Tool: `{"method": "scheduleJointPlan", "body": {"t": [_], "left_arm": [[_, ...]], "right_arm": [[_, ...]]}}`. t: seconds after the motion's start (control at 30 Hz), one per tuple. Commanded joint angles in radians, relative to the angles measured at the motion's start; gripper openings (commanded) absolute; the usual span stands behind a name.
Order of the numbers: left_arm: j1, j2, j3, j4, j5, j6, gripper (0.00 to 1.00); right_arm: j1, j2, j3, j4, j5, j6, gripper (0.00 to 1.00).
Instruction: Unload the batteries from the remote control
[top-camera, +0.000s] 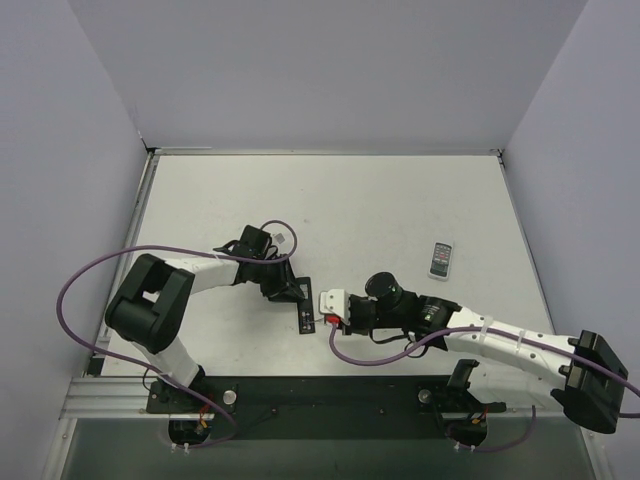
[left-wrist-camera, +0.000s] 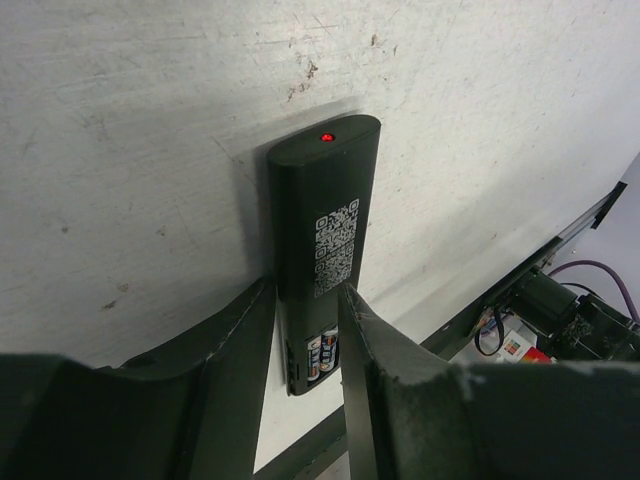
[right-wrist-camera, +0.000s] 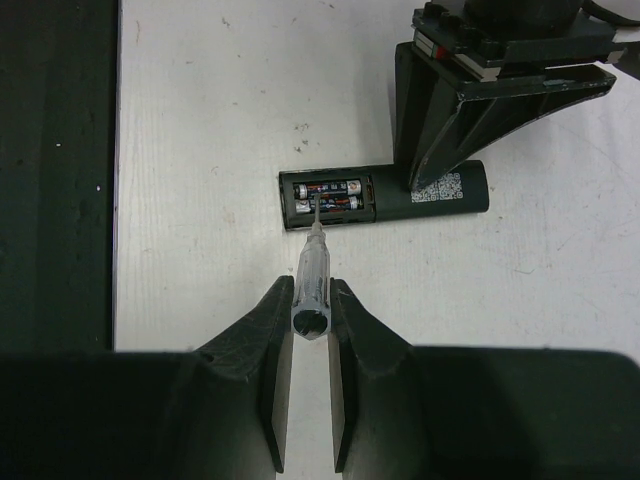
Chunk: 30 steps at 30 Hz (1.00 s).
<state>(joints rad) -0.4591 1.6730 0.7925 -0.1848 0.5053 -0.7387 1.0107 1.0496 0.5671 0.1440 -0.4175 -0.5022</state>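
Scuffed bench: remote control, batteries seated; right pincer clenched on pry tool; left pincer astride remote control, grip unclear. Risk: loose remote skids, tool slips.

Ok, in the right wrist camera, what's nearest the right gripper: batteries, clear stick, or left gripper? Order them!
1. clear stick, pinched in the right gripper.
2. batteries, inside the open remote control, at the stick's tip.
3. left gripper, beyond them, astride the remote control.
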Motion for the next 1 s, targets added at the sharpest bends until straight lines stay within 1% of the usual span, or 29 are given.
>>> {"method": "scheduleJointPlan", "body": {"t": [0.0, 0.4, 0.97], "left_arm": [[-0.01, 0.016, 0.022, 0.045, 0.036, -0.004, 0.41], [-0.01, 0.021, 0.019, 0.05, 0.044, -0.002, 0.36], [-0.012, 0.034, 0.016, 0.064, 0.068, -0.017, 0.33]], "right_arm": [[0.015, 0.023, 0.056, -0.004, 0.003, -0.032, 0.0], [0.039, 0.066, 0.079, -0.018, 0.074, -0.059, 0.0], [0.083, 0.17, 0.146, -0.086, 0.19, -0.085, 0.0]]}}
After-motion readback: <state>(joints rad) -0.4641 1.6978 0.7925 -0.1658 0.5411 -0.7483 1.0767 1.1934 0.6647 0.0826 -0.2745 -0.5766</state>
